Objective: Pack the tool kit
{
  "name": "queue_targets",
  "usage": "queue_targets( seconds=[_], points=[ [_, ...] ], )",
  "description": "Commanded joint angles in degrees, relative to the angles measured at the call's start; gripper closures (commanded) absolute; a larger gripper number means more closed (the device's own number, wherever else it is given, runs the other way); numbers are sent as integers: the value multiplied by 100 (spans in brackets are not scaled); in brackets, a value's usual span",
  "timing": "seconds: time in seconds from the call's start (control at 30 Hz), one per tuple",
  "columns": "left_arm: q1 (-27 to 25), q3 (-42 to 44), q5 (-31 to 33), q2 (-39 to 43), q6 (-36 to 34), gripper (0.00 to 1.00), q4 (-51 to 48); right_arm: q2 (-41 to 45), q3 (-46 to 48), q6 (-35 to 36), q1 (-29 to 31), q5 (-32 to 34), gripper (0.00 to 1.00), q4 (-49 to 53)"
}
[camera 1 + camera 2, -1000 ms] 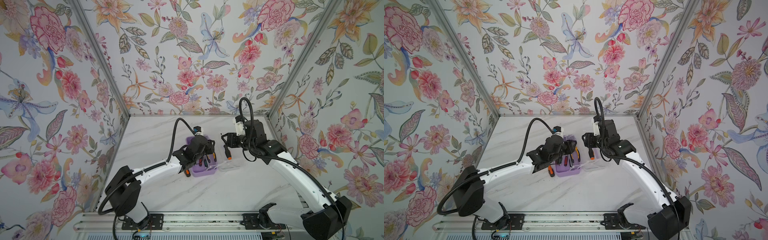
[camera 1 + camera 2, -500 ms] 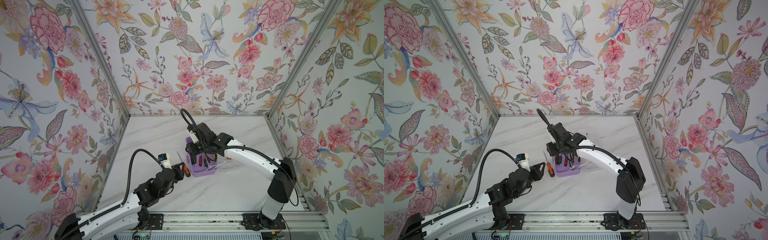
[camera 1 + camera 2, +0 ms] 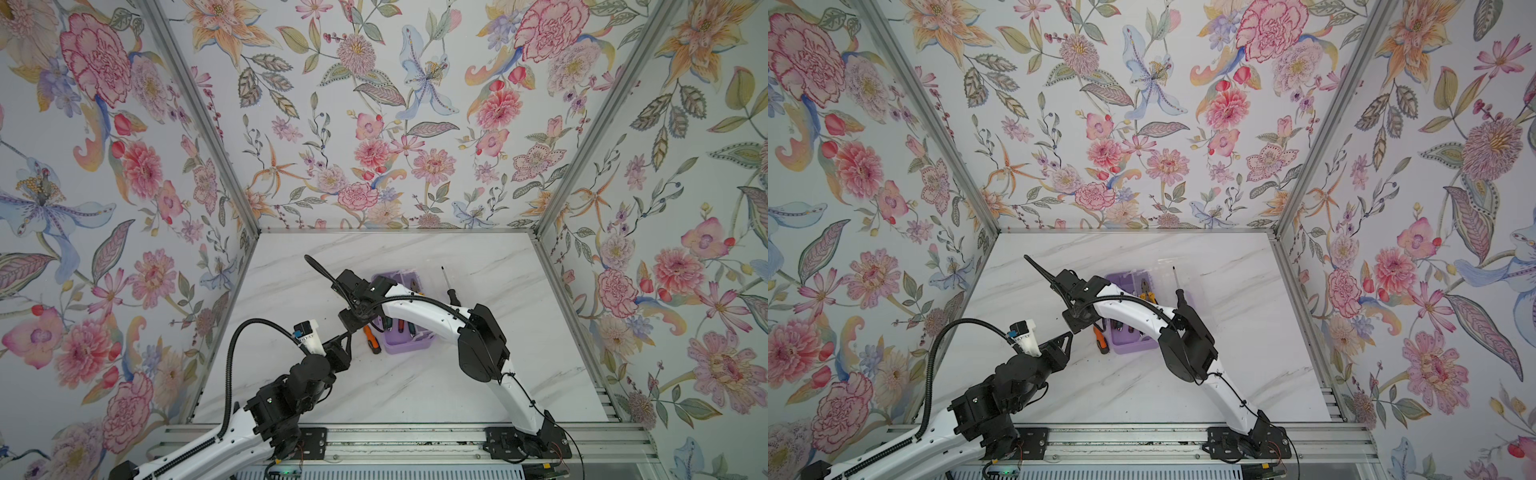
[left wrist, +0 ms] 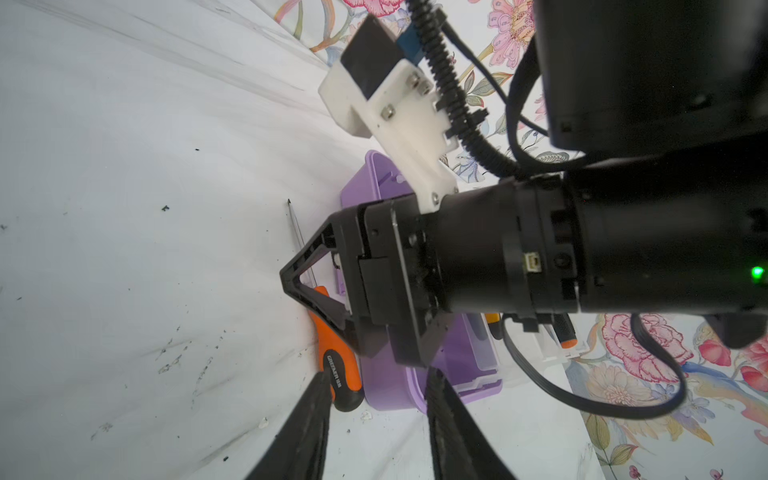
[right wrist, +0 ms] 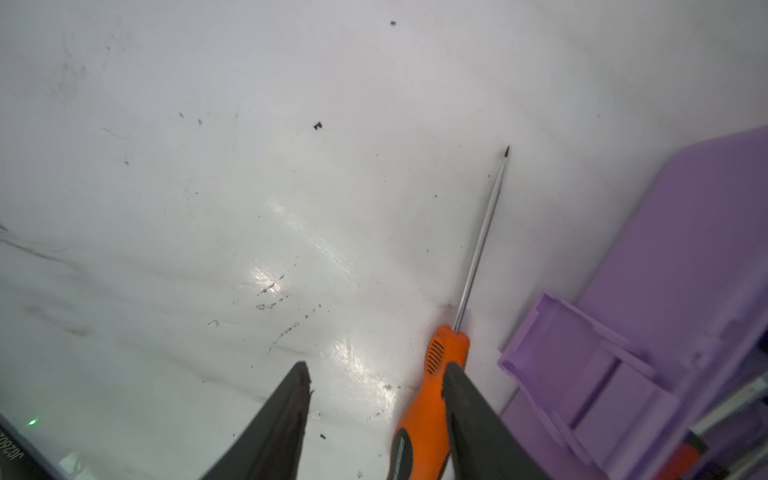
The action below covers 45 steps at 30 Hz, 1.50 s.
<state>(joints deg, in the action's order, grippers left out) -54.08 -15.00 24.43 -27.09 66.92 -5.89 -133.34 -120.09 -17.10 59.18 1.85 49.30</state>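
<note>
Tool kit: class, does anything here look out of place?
Yes. An orange-handled screwdriver lies on the table beside the lilac box, not inside it, and a black-handled screwdriver lies outside on the opposite side.

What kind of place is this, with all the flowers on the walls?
Probably a robot practice booth, not a real room. Flowery wallpaper panels sit between metal posts. A left arm and right arm are fixed to a rail beside a marble-look table, with a purple tool box on it.

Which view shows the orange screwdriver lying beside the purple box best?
Right wrist: orange screwdriver seen close, tip to handle. Left wrist shows it partly hidden; both top views only a small handle end.
</note>
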Motion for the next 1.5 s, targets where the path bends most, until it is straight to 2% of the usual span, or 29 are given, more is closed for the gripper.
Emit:
queue_targets(
  seconds=[0.0, 0.47, 0.97, 1.1, 1.33, 1.47],
  points=[
    [-43, 155, -21, 37, -58, 59, 105, -199, -216, 19, 15, 292, 47, 542],
    [-42, 260, 36, 159, -22, 59, -17, -636, -425, -134, -23, 457, 47, 799],
    [-32, 419, 107, 501, 15, 59, -20, -1224, -1143, -311, 35, 527, 47, 1290],
    [-15, 613, 159, 690, -36, 59, -122, -1281, -1171, -358, 102, 492, 54, 1380],
    [12, 686, 138, 776, -32, 59, -63, -1206, -1138, -366, 173, 425, 56, 1513],
    [12, 690, 127, 651, -77, 59, 113, -1089, -953, -318, 149, 422, 62, 1513]
  ],
)
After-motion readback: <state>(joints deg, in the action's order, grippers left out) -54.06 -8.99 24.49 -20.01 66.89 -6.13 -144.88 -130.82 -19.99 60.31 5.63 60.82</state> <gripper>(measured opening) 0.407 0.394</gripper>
